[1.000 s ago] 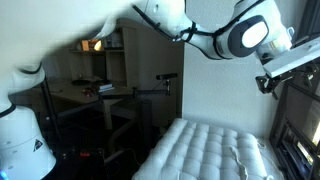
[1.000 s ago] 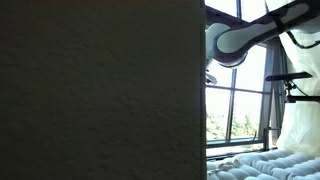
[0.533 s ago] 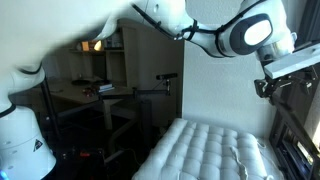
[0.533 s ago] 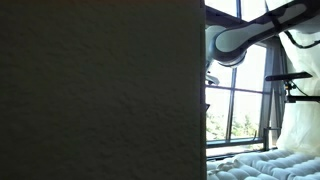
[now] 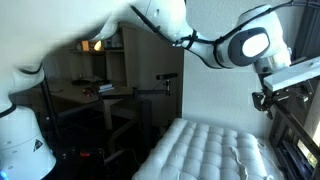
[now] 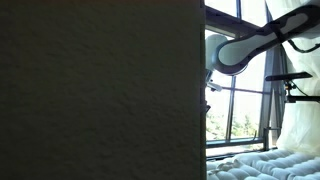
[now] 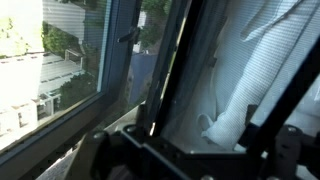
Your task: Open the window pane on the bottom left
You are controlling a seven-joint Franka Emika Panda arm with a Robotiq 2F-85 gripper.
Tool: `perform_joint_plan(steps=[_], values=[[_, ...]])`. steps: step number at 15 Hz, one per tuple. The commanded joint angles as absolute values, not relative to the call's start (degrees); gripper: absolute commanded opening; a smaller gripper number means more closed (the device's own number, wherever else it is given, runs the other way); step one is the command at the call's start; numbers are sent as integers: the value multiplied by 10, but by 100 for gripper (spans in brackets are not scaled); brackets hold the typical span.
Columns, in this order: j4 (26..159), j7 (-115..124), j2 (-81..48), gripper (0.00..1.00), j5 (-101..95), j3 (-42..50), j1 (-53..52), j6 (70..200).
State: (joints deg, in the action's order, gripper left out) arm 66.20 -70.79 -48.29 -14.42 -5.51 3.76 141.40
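Window pane (image 7: 60,75), one, faces the one hand (image 5: 266,100); it is spread fully open.

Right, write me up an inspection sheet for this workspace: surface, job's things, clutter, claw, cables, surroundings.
Surface: white tufted mattress lying below the window.
Job's things: window pane in a dark frame, with a handle beside it; whether it is open or shut cannot be told.
Clutter: desk with small items at the back of the room; black stand near it.
Claw: claw held up close to the window frame; jaws fully open, contact too dark to judge.
Cables: black ones along the arm.
Surroundings: white curtain beside the glass; dark panel blocks most of an exterior view; trees and buildings outside.
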Motion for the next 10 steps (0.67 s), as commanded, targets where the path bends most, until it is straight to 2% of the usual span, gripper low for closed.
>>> perform_joint_plan(steps=[1, 6, 10], values=[[697, -716, -468, 100, -157, -38, 23, 1412], [798, -802, -410, 100, -187, -50, 39, 1470], [911, -925, -338, 100, -163, -86, 97, 1602]])
